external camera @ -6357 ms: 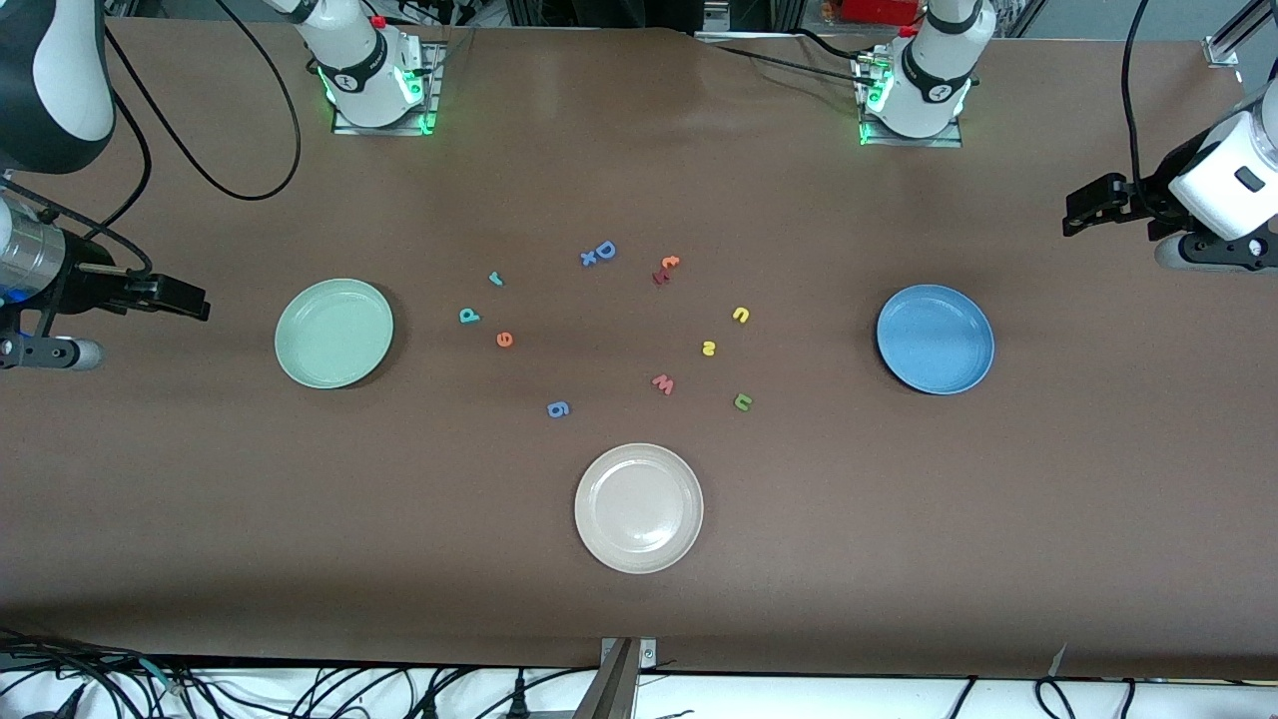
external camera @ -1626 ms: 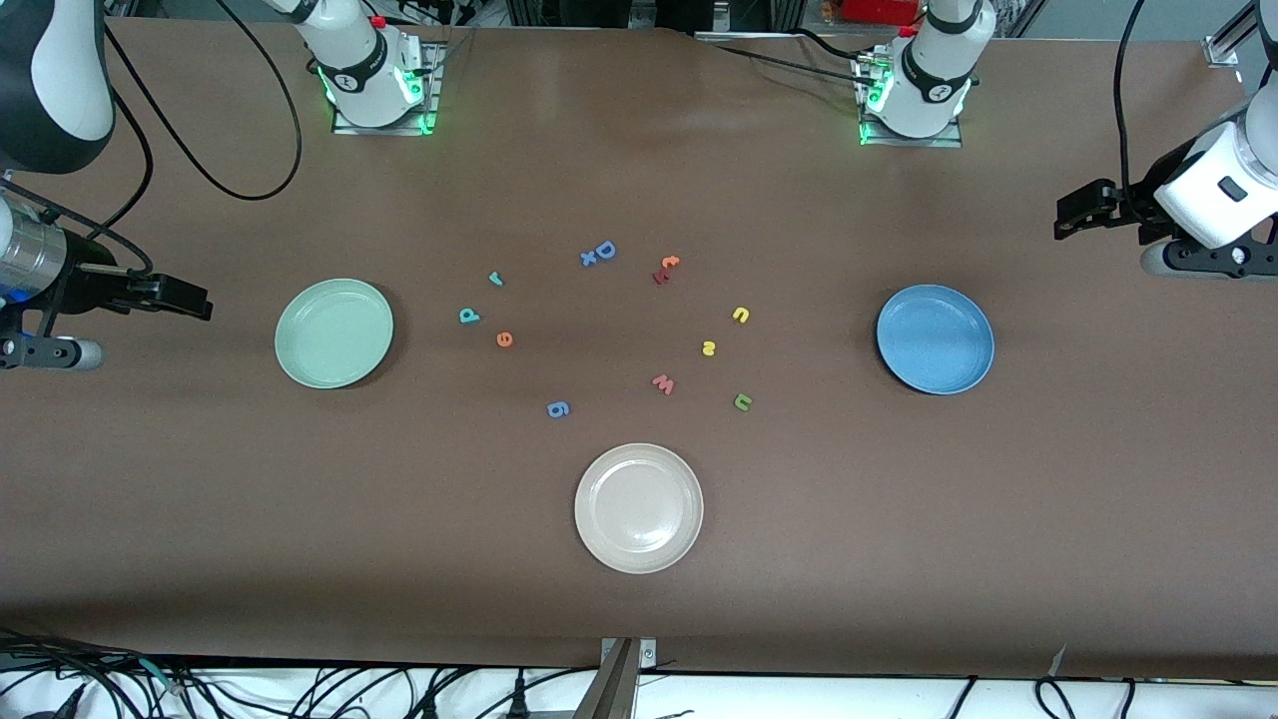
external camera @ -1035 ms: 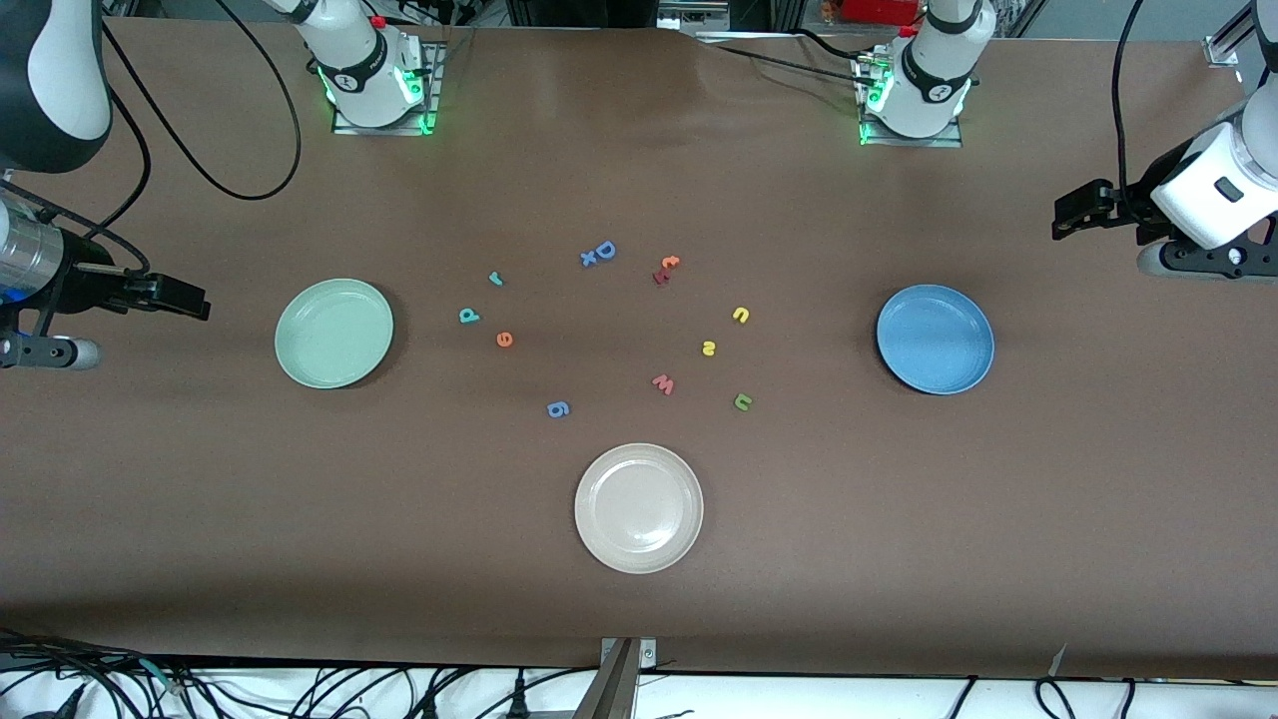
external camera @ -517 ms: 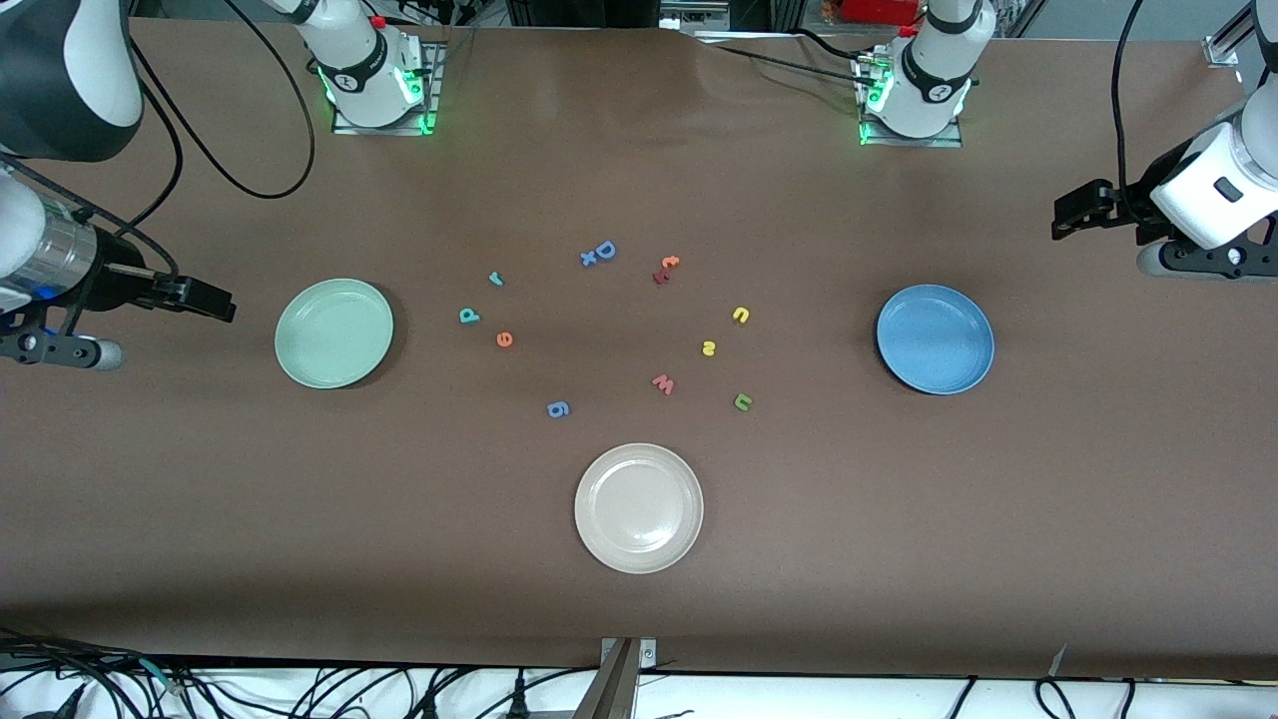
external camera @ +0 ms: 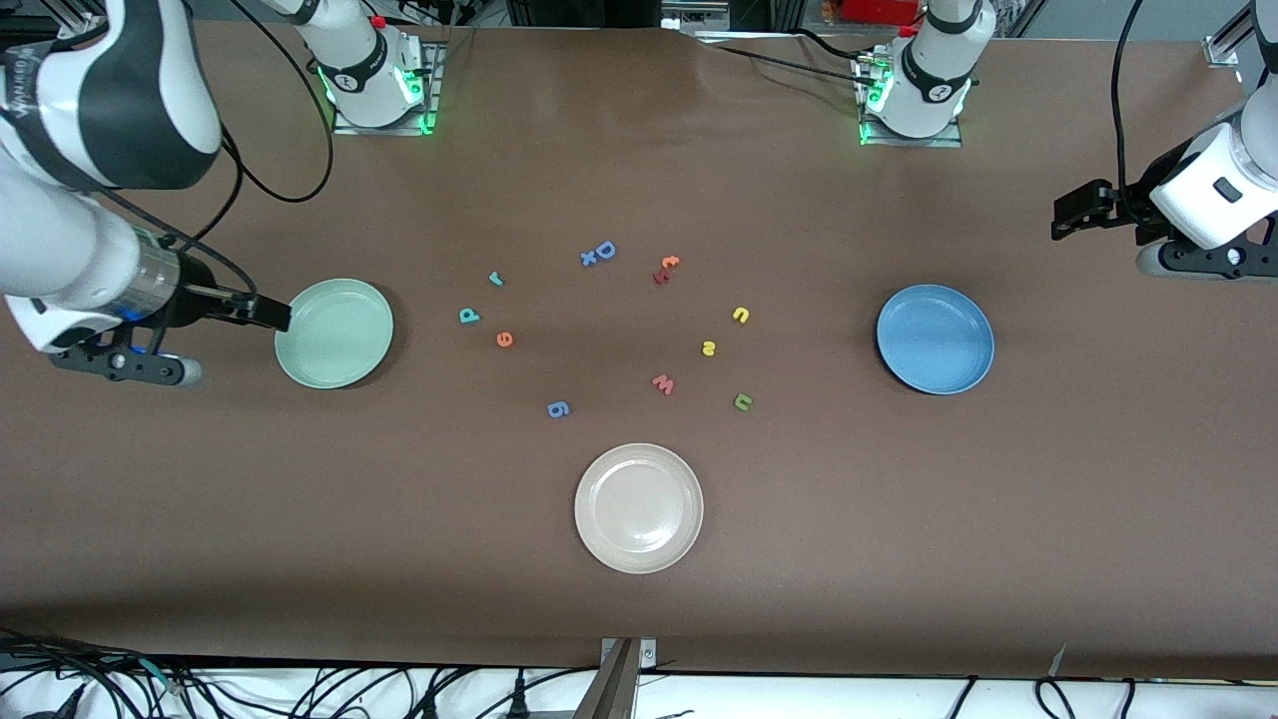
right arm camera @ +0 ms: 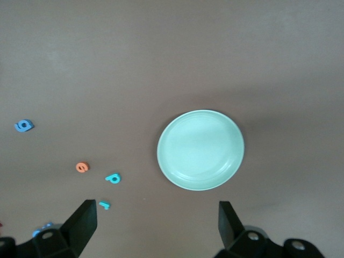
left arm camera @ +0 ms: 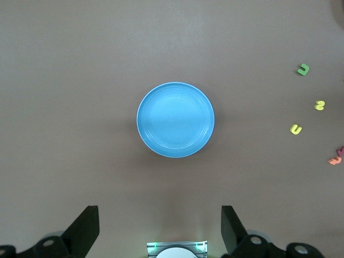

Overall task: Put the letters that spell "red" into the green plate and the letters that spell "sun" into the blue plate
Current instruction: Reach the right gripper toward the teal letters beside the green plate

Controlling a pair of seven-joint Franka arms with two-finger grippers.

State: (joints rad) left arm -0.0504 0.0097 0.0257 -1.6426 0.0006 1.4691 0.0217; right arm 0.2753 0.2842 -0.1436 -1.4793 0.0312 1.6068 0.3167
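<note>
right gripper (external camera: pixel 270 312): spread wide, empty, above green plate (external camera: pixel 334 333) rim. left gripper (external camera: pixel 1073 212): spread wide, empty, high past blue plate (external camera: pixel 936 339). red letters (external camera: pixel 469 316), sun letters (external camera: pixel 740 315): mid-table between plates.

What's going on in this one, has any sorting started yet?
Not yet. The green plate and blue plate hold nothing, and all letters lie on the table between them, including the teal r, orange e and yellow u. The right gripper, open, hangs at the green plate's edge. The left gripper, open, waits by the blue plate.
</note>
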